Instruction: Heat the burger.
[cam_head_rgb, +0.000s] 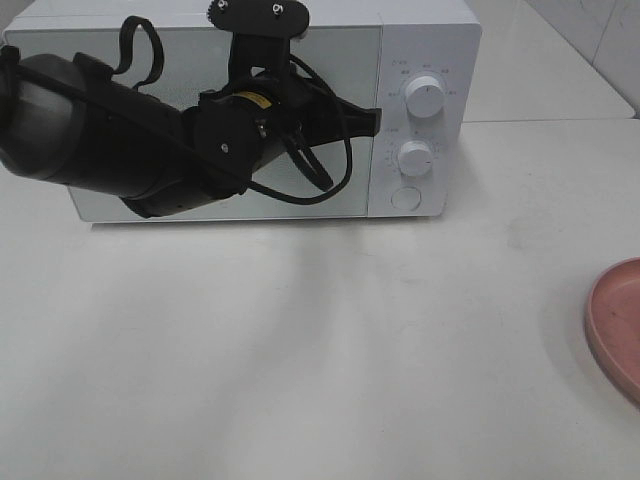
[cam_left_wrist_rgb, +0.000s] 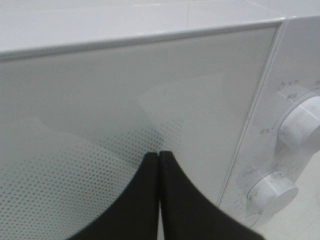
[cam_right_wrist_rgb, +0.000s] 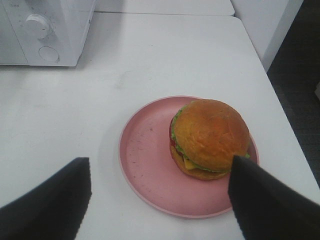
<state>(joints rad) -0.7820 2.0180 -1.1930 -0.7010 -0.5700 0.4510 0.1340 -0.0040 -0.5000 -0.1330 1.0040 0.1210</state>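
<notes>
The burger (cam_right_wrist_rgb: 210, 137), with a golden-brown bun, green lettuce and yellow cheese, sits on a round pink plate (cam_right_wrist_rgb: 145, 165) in the right wrist view. My right gripper (cam_right_wrist_rgb: 160, 200) is open, above and just short of the plate, with its dark fingers (cam_right_wrist_rgb: 265, 200) wide apart. The white microwave (cam_head_rgb: 420, 60) stands at the back with its door closed. My left gripper (cam_left_wrist_rgb: 159, 155) is shut and empty, with its tips right at the glass door (cam_left_wrist_rgb: 100, 110) near the door's right edge. In the exterior high view the left gripper (cam_head_rgb: 372, 120) is in front of the door.
Two white knobs (cam_head_rgb: 426, 98) (cam_head_rgb: 415, 158) and a round button (cam_head_rgb: 405, 197) are on the microwave's right panel. The pink plate's rim (cam_head_rgb: 615, 320) shows at the right edge of the exterior high view. The white table (cam_head_rgb: 300, 350) ends close to the plate's right side (cam_right_wrist_rgb: 280, 115).
</notes>
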